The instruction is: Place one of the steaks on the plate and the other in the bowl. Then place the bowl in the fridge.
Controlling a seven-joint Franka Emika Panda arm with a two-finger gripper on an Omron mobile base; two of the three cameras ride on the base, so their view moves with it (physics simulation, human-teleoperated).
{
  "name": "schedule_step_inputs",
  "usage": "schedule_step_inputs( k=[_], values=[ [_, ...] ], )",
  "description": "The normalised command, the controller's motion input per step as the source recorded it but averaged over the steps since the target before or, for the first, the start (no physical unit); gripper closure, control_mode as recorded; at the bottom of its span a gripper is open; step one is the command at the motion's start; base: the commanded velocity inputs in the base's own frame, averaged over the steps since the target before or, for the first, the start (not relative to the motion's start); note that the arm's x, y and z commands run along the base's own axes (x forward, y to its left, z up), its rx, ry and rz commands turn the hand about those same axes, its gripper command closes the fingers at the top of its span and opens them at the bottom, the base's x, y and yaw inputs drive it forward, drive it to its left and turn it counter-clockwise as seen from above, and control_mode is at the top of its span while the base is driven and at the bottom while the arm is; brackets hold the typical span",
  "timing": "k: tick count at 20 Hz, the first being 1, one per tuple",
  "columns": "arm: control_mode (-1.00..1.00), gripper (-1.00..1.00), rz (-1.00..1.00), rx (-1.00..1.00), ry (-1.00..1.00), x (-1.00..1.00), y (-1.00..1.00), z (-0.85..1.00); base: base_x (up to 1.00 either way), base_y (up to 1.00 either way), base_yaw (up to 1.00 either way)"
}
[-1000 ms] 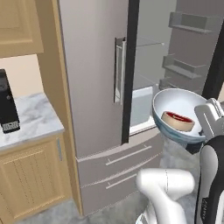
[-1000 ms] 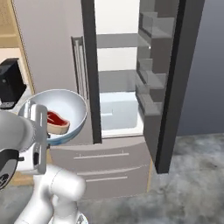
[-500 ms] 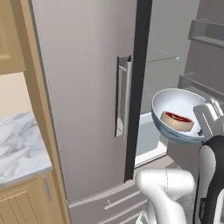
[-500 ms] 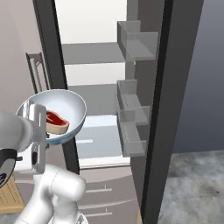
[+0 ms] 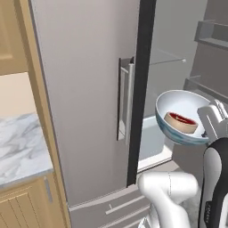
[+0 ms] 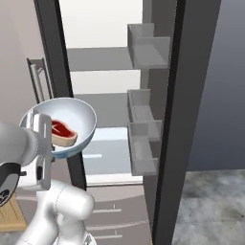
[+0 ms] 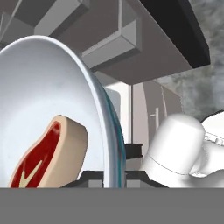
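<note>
one steak [image 5: 181, 122], the dark red one with the pale fat rim, lies inside the bowl [image 5: 180, 116], and my end effector [image 5: 213, 121] pinches the bowl's rim, holding it tipped in the air in front of the open fridge [image 6: 103, 86]. in the hand view the bowl's wall [image 7: 52, 96] stands nearly edge-on with the steak [image 7: 48, 153] leaning against the inside.

over the last second the whole scene has slid and grown in both base views. that is my base driving closer, not the fridge moving. the dark desk appliance has dropped out to the left. the closed fridge door and its handle [image 5: 127, 102] now loom large, and the lit interior with its shelves [image 6: 105, 60] sits straight ahead. the bowl has stayed where it was relative to my arm, steak unmoved.

i judge the steak-in-bowl step done and the carry nearly over. what remains is reaching past the dark door edge [image 6: 57, 72] and setting the bowl down on a shelf, levelling it so the steak stays in.
</note>
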Motion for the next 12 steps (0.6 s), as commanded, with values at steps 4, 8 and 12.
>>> schedule_step_inputs(
  k=[4,8,12],
  values=[
    [1.0,1.0,0.0,0.0,0.0,0.0,0.0,0.0,0.38,-0.26,0.2],
    [1.0,1.0,0.0,0.0,0.0,0.0,0.0,0.0,0.25,-0.51,0.22],
    [1.0,1.0,0.0,0.0,0.0,0.0,0.0,0.0,0.08,-0.65,-0.05]
  ],
)
